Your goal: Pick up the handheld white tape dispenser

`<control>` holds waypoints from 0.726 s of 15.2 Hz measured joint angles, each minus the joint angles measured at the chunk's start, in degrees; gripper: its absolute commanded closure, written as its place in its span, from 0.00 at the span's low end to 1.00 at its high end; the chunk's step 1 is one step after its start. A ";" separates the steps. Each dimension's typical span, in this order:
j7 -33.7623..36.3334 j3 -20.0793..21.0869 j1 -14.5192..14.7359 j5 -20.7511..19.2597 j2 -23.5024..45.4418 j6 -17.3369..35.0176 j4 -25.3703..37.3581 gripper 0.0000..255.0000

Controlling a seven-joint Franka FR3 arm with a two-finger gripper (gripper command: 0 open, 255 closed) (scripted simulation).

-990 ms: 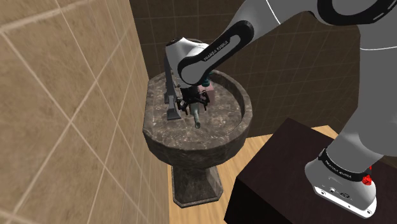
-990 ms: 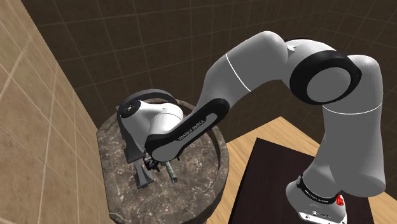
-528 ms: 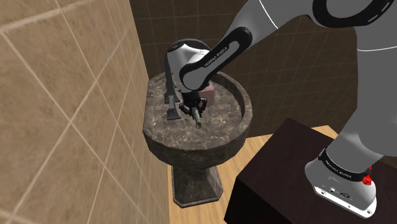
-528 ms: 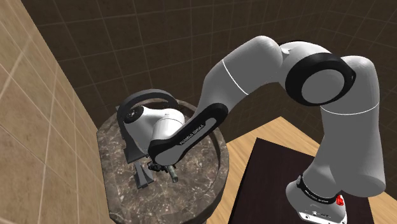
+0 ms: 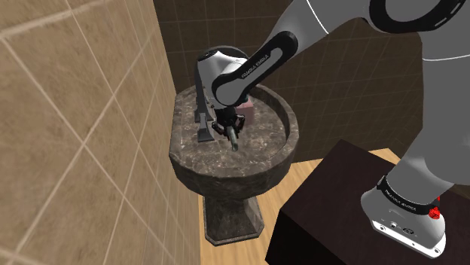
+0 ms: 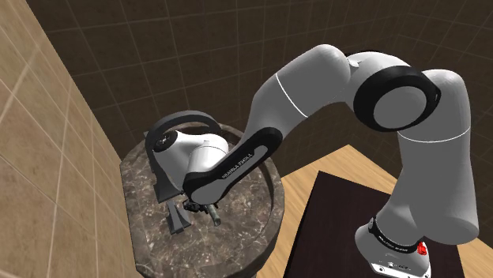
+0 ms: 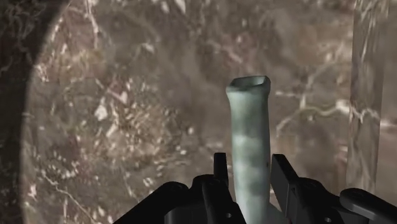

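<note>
The jaws of the gripper (image 7: pixel 249 167) pinch only one end of the pale tape dispenser (image 7: pixel 249 121), which juts toward five o'clock in the shoulder view over the basin (image 5: pixel 226 169), so lifting could pivot it loose.

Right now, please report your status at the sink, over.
Two black fingers shut on pale green tube-shaped thing. Thing over dark marble sink basin. Dark grey faucet close beside, not blocking.

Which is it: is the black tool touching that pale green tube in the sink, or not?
Touching. The wrist view shows the tool closed on the pale green tube, both fingers against its sides.
</note>
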 measured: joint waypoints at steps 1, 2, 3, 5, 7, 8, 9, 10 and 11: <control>-0.17 0.07 -0.09 0.16 -0.37 -0.50 0.13 1.00; -0.26 0.17 -0.13 0.33 -0.80 -1.00 0.22 1.00; -0.40 0.27 -0.15 0.52 -1.15 -1.74 0.63 1.00; -0.67 0.47 -0.31 0.88 -2.16 -2.59 0.52 1.00; -0.96 0.66 -0.46 1.26 -3.13 -3.62 0.62 1.00; -1.07 0.74 -0.49 1.41 -3.48 -4.18 0.87 1.00; -1.27 0.87 -0.57 1.68 -4.11 -5.00 1.09 1.00; -1.29 0.96 -0.54 1.81 -4.39 -5.48 1.31 1.00; -1.45 1.03 -0.58 1.98 -4.74 -6.15 1.66 1.00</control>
